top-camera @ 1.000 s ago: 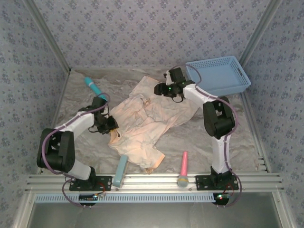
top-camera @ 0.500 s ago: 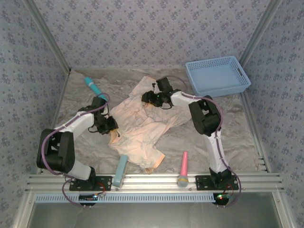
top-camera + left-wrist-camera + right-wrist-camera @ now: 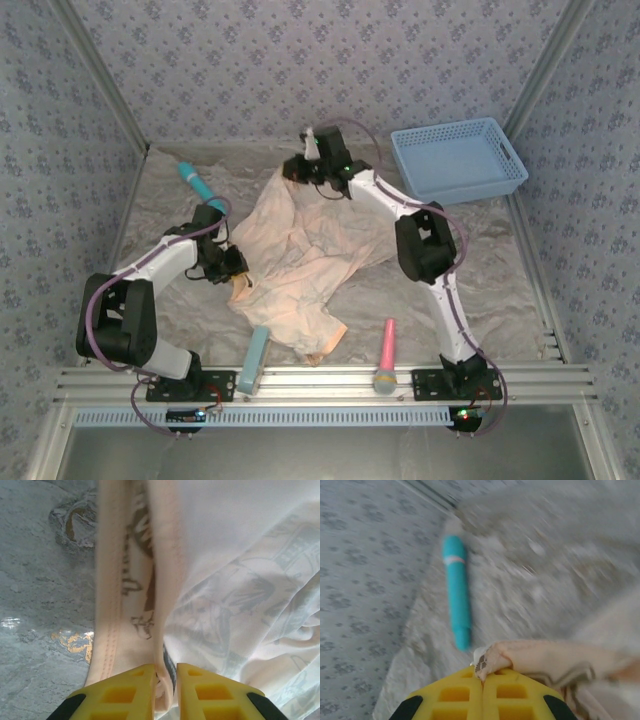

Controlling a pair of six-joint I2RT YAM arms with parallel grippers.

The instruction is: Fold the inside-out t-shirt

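Shirt (image 3: 300,255) position: middle of the desk (image 3: 500,270), lying crumpled and partly spread on the grey marbled cover. Its pale inner face is up, with a faded leafy print showing through.

Left jaws: low at the shirt's 9 o'clock edge. The left wrist view shows a stitched fold of the shirt (image 3: 150,580) running between the yellow fingers (image 3: 135,680), and these jaws are part open around it.

Right jaws: at the shirt's 12 o'clock corner, toward the far wall. The right wrist view shows them pressed together, with a small bunch of the shirt (image 3: 530,660) pinched at the tips. That view is blurred.

Other items:
- Teal tube (image 3: 195,180) at 10 o'clock from the shirt, apart from it; also in the right wrist view (image 3: 456,590).
- Blue basket (image 3: 455,130) at 2 o'clock, well apart.
- Pink tube (image 3: 386,350) at 5 o'clock, near the front rail.
- Pale blue bar (image 3: 254,360) at 7 o'clock, just beside the shirt's near edge.
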